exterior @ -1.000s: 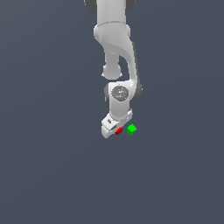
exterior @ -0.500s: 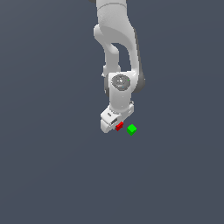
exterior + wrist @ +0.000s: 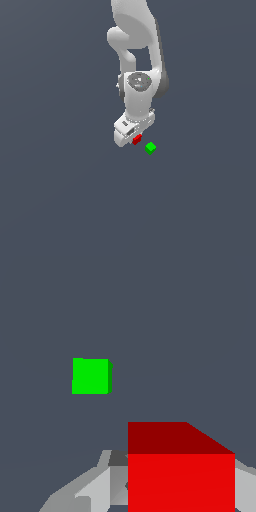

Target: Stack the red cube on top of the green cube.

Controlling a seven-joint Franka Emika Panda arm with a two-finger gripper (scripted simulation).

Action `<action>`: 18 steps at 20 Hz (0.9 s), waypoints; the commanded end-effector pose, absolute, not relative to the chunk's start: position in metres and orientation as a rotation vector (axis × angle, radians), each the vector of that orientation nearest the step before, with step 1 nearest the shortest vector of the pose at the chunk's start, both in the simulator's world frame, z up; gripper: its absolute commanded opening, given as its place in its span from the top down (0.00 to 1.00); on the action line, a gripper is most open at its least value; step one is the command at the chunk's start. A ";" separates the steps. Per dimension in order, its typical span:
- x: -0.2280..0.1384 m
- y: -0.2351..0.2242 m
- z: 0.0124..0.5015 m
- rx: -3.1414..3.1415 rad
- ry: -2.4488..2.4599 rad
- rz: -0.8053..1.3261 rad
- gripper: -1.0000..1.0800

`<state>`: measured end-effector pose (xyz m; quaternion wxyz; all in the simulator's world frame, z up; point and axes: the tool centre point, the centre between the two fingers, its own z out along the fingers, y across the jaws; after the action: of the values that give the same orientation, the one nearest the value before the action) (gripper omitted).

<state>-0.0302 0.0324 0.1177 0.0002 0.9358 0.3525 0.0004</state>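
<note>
Dark slate-grey floor [image 3: 60,200] runs flat and bare to every edge, with no seam or marking on it. From above hangs a white arm [image 3: 137,45], its thick links folded down to a round wrist joint and then to the gripper [image 3: 134,140] at the bottom.

At the tip of that gripper sits the red cube [image 3: 136,139], tucked right against the white hand, only part of it peeping out in the exterior view. In the wrist view the red cube [image 3: 180,471] fills the near corner, big and close, with pale grey gripper parts showing on both sides of it and pressed up to its faces. So the claw looks pinched on the red cube, one finger [image 3: 95,483] to either side. Whether the cube is clear of the floor I cannot tell from here.

Just beside it, toward the exterior view's right and a touch lower in the picture, lies the green cube [image 3: 150,148] on the floor. A narrow strip of grey shows between the two cubes, so they are near but not touching. The wrist view has the green cube [image 3: 90,376] sitting alone on bare floor, square-on, apart from the red one.
</note>
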 end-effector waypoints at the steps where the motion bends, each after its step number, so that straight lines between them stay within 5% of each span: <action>1: -0.030 0.032 0.118 2.940 1.107 0.001 1.00; 18: -0.031 0.107 0.068 2.940 1.107 0.001 1.00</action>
<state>-0.0317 0.1005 0.0726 -0.0005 0.9356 0.3532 -0.0004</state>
